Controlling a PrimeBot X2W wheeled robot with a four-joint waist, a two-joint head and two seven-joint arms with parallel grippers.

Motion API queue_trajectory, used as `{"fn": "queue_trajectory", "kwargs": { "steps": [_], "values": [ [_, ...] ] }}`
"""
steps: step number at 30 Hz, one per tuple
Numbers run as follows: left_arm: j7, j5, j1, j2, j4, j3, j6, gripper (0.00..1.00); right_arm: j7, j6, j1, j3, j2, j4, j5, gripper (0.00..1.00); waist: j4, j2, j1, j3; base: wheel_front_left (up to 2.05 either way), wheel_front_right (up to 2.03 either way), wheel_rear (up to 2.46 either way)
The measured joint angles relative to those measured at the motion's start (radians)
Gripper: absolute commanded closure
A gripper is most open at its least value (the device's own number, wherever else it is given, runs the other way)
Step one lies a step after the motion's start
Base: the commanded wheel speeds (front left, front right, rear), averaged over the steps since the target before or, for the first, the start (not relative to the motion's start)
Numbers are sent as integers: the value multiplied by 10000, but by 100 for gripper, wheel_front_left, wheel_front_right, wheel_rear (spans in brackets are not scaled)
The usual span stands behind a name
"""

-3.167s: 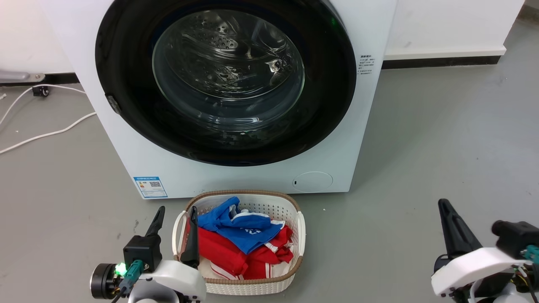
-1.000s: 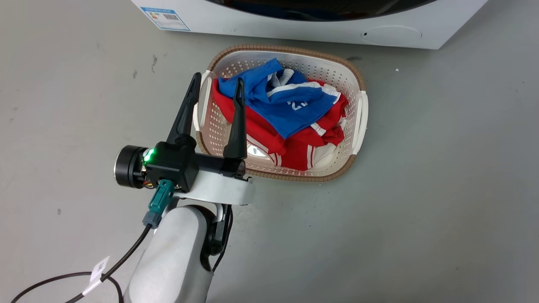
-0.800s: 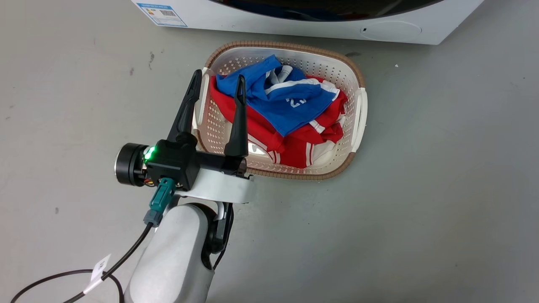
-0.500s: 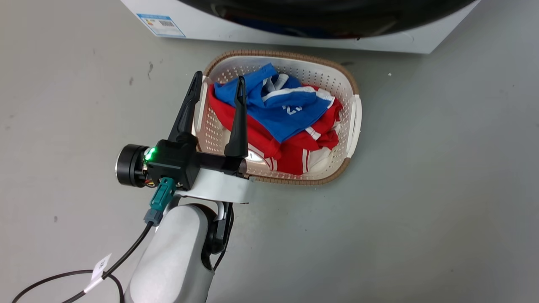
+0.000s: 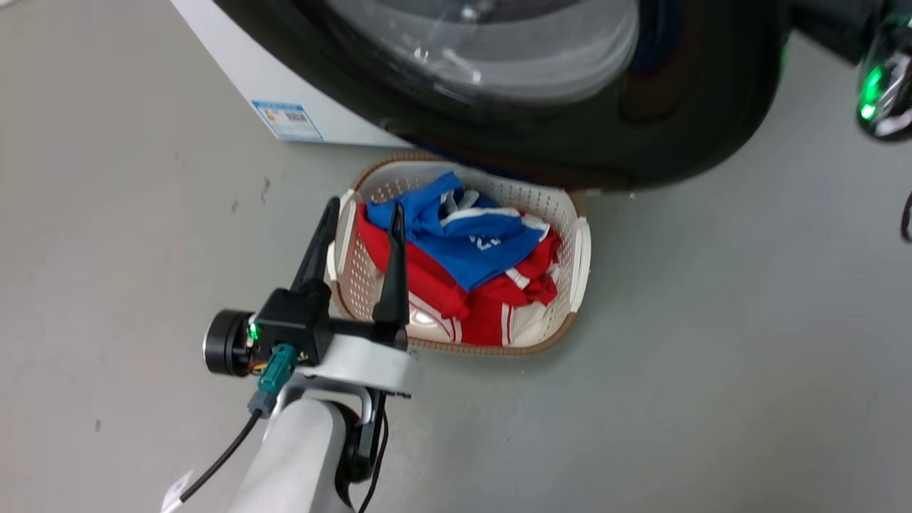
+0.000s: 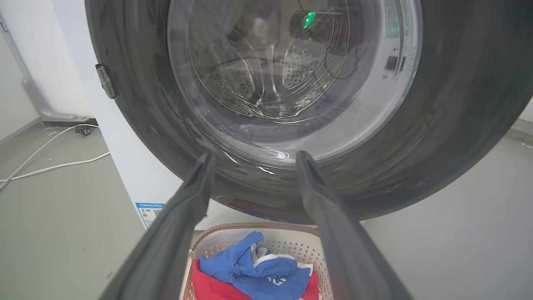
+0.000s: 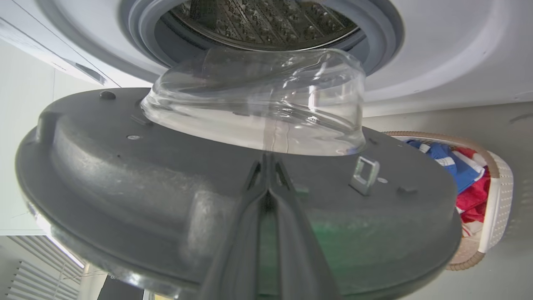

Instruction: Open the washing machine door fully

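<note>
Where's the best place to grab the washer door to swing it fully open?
Probably grip the door at its free rim beside the latch hook, from the inner side: it stands ajar, leaving that edge exposed and farthest from the hinge.

Head looks down; both wrists face door [image 6: 458, 104]

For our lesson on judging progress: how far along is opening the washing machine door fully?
Done: the washing machine door is unlatched, clear of the drum opening. In hand: the shut right gripper lies against its inner face. To do: the door hangs part-open by the laundry basket; it must swing wider.
</note>
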Motion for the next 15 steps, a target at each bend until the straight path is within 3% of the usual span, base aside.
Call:
{"fn": "queue_trajectory", "kwargs": {
  "steps": [15],
  "values": [
    [0,-79,1375,-2,529,25,-410,0,1131,2,2925,433,1112,-1818,234,100,58,0,-2,-1763,0,0,0]
  ]
}}
